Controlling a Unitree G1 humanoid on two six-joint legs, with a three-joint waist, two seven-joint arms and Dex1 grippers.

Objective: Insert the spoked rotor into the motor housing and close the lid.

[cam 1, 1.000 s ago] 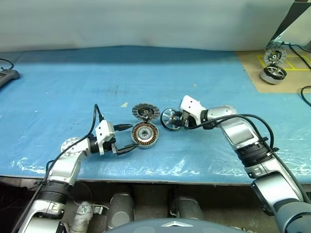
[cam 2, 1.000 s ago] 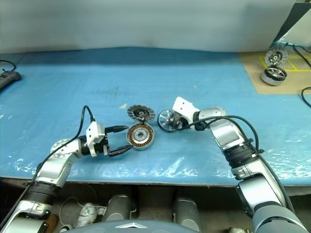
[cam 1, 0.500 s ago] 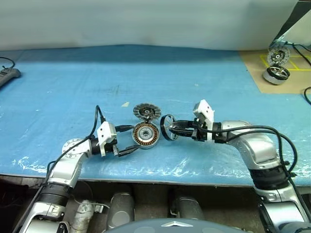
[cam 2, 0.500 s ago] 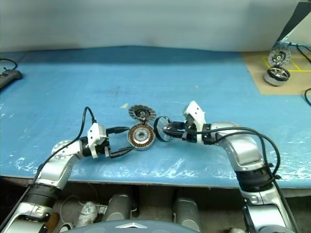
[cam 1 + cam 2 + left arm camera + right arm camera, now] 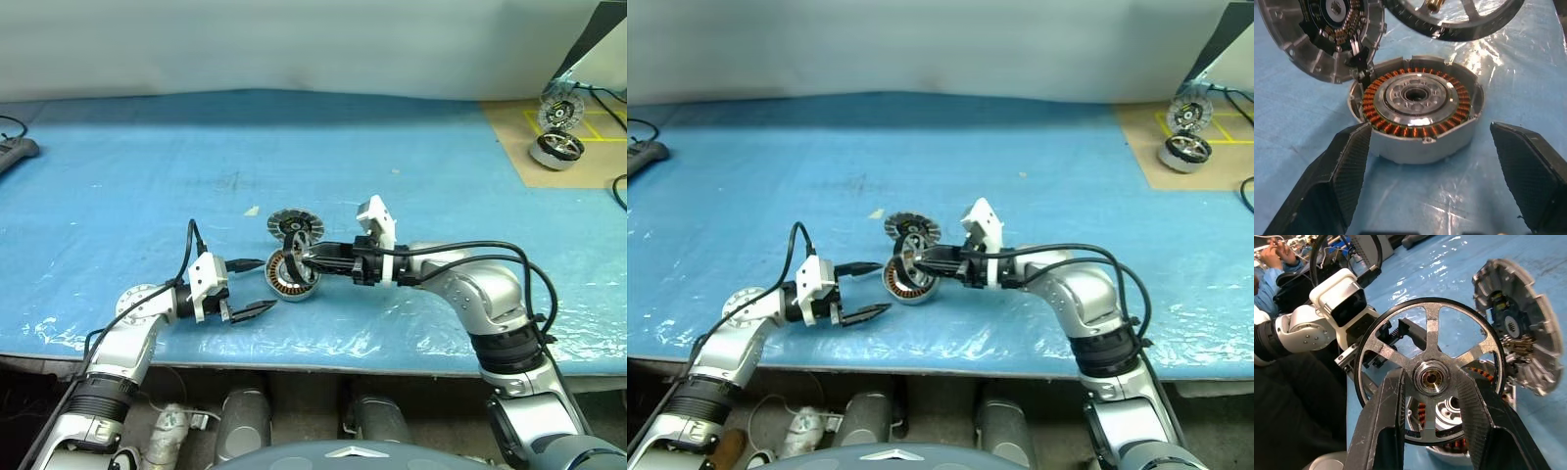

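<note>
Hanging just over the motor housing (image 5: 1418, 115), the spoked rotor (image 5: 1430, 377) is pinched at its hub between the two black fingers (image 5: 1383, 431) of the right gripper (image 5: 306, 257), which reaches in from the right with its fingers pointing toward the robot's left. In the right wrist view the ring stands face-on to the camera, its silvery spokes running to the small brass-centred hub, and the copper windings of the housing show through the gaps below it. The rotor is above the housing rather than seated in it; the left wrist view shows its rim at the top with the housing's bore open underneath.

The housing sits on the blue table cover (image 5: 147, 176), open side up. The lid (image 5: 294, 224) leans just behind it, ribbed face with the dark centre turned toward the housing, its lower edge touching or nearly touching the housing's rim.

The left gripper (image 5: 247, 288) rests low on the robot's left of the housing, jaws spread wide and holding nothing, one finger to each side of the housing in its wrist view, apart from it.

Far off at the right, two more wheel-like parts (image 5: 554, 147) lie on a brown board (image 5: 509, 137)
</note>
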